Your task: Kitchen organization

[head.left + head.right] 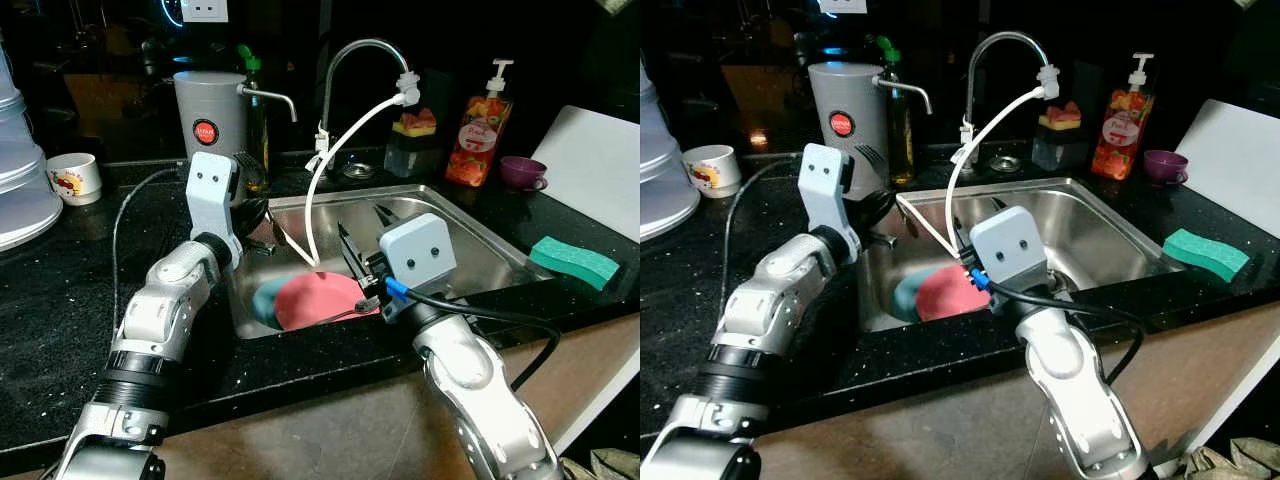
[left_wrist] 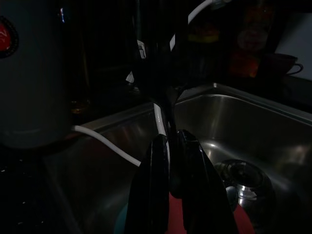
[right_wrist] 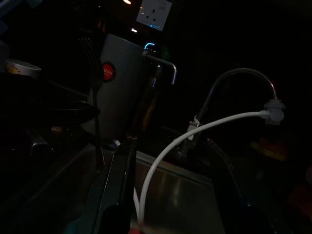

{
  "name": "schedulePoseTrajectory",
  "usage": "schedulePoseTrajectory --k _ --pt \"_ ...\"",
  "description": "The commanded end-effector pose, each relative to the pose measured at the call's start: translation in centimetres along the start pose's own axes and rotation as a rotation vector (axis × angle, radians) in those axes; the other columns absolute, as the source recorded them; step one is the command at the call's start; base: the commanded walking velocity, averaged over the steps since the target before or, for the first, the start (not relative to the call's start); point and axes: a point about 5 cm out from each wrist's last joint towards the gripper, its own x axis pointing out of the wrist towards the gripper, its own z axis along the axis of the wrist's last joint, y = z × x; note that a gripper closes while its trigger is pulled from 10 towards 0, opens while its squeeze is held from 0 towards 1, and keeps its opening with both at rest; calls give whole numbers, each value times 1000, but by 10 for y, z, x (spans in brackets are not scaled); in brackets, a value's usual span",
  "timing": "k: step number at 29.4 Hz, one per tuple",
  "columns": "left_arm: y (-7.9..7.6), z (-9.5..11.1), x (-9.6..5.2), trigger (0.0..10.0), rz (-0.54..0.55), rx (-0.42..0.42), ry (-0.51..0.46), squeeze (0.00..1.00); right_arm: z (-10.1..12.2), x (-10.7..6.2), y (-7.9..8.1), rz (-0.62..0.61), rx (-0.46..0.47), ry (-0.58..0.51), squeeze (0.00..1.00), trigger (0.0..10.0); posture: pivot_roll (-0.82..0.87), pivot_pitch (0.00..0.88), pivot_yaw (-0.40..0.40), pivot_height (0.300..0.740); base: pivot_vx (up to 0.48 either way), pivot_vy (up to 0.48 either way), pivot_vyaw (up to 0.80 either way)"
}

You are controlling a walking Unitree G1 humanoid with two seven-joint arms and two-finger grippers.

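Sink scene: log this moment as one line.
stage: sink work | left tool: over sink left edge | right tool: over sink, above pink plate | teal dish: under plate | white hose: into sink

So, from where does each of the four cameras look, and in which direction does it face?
Left eye view: on the head, facing forward and down at the sink; both silver arms show.
Right eye view: the same head, slightly aside, same sink; both arms again.
Left wrist view: on the left arm, along the left pincer into the basin toward the drain.
Right wrist view: on the right arm, dark, up past the right pincer at the grey kettle and faucet.
Shared: the white hose appears in all.
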Motion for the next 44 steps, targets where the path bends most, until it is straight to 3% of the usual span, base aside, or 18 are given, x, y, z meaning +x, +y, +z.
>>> schedulePoseTrajectory --k 1,24,28,30,36,37,38,42,43,44 --pt "1 5 3 10000 17 -26 -34 0 -4 -1 -2 -9 -7 13 0 10000 -71 46 -27 740 0 0 0" --pt "4 1 3 10000 48 -17 -38 0 -4 -2 -2 -10 -6 18 0 10000 -75 55 -28 740 0 0 0" --pt "11 -22 3 10000 107 18 94 0 -5 -2 -1 -12 -5 20 0 10000 -73 59 -24 740 0 0 0" --pt "8 -38 1 10000 60 -27 170 0 -5 -2 -1 -13 -3 20 0 10000 -73 59 -24 740 0 0 0" --pt "-1 -51 0 10000 -20 -65 189 0 -5 -2 0 -12 -2 18 0 10000 -73 56 -23 740 0 0 0" --pt "-2 -49 0 10000 -32 -71 177 396 -5 -2 0 -13 -3 18 0 10000 -75 55 -23 740 0 0 0" --pt "-2 -46 1 10000 -37 -74 162 1000 -5 -2 -1 -14 -3 19 0 10000 -75 55 -23 740 0 0 0" --pt "1 -37 3 10000 -21 -74 117 1000 -5 -2 -1 -15 -4 19 0 10000 -76 56 -22 740 0 0 0" --pt "7 -31 3 10000 11 -62 96 678 -5 -2 -1 -15 -4 20 0 10000 -75 56 -22 740 0 0 0" --pt "24 -20 2 10000 99 -53 71 0 -5 -3 -1 -16 -3 20 0 10000 -72 54 -21 740 0 0 0"
